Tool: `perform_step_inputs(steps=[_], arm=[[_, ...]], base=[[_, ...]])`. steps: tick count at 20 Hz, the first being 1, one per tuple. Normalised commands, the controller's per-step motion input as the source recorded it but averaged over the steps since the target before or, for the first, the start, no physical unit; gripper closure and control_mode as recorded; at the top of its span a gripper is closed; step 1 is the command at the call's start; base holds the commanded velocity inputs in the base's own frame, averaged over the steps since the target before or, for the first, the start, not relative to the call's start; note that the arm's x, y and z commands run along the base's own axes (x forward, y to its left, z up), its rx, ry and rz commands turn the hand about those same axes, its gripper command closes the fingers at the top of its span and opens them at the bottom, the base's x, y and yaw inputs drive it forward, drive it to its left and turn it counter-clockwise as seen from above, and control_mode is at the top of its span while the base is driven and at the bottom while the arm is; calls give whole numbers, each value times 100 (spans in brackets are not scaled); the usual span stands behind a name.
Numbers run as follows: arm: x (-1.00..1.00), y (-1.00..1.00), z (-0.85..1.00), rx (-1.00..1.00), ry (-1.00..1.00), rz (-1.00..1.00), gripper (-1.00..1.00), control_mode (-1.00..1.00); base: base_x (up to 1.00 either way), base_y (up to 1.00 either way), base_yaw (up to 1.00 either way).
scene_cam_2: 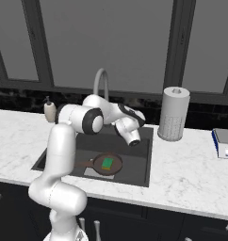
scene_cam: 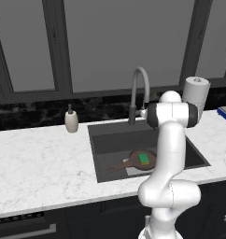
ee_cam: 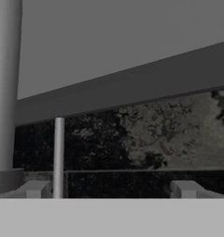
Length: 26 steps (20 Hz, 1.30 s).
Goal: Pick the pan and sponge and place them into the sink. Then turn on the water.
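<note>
Pan (scene_cam_2: 106,164) lies in the sink (scene_cam_2: 140,160) with the sponge (scene_cam_2: 107,163) on it, so the fingers (ee_cam: 111,189), wide and empty, face the faucet (scene_cam: 139,91), evidently for the water step.

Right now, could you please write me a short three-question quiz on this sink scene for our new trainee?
1. True or false: the sponge lies on the counter beside the sink.
2. What does the sponge rest on? A) the pan B) the paper towel roll C) the soap dispenser
3. Fill in: no stream falls from the faucet, so the water is not yet turned ____.

Key
1. False: it sits inside the basin.
2. A: the green sponge lies in the pan, and the pan lies on the sink bottom.
3. on. The gripper stands near the faucet with its jaws apart, holding nothing.
</note>
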Motion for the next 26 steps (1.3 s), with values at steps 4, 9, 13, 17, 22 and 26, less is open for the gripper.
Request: perform_step_inputs(steps=[4, 9, 13, 17, 22, 26], arm=[[0, -56, 0, 4, 0, -3, -100, -100], [3, -67, 0, 6, 0, -2, -100, -100], [12, -74, 0, 8, 0, 0, -100, -100], [22, -85, 0, 11, 0, 0, -100, -100], [20, -88, 0, 11, 0, 0, -100, -100], [-17, -27, 0, 1, 1, 0, -100, -100]], base=[[0, 0, 0], [0, 0, 0], [0, 0, 0], [0, 0, 0], [0, 0, 0], [0, 0, 0]])
